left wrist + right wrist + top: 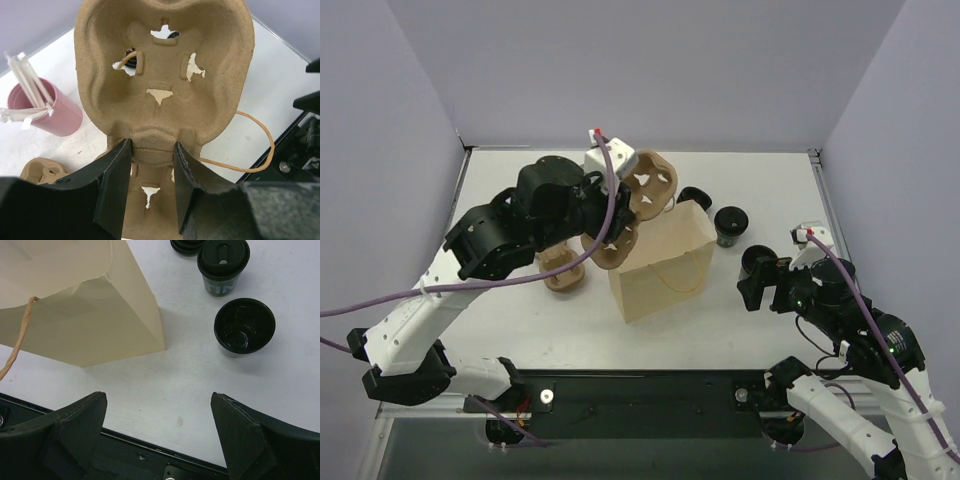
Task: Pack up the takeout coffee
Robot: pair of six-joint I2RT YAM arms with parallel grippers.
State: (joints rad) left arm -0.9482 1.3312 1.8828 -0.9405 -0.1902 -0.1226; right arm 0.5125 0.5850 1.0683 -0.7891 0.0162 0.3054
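The left gripper (152, 149) stands partly closed, and its two fingers (117, 185) pinch the middle ridge of a brown pulp cup carrier (160, 90). The carrier is held up on edge over the far left corner of the paper bag (663, 265), clear of the table (770, 180). The bag stands upright with its mouth open. A second carrier (563, 272) lies flat on the table just left of the bag. To the right of the bag sit a lidded coffee cup (223, 265) and, nearer the arms, an uncovered black cup (244, 326) (its inside looks dark and bare). A loose lid (695, 197) lies by the bag's far right corner. The right gripper (157, 404) hovers right of the bag, its jaws spread wide and holding nothing.
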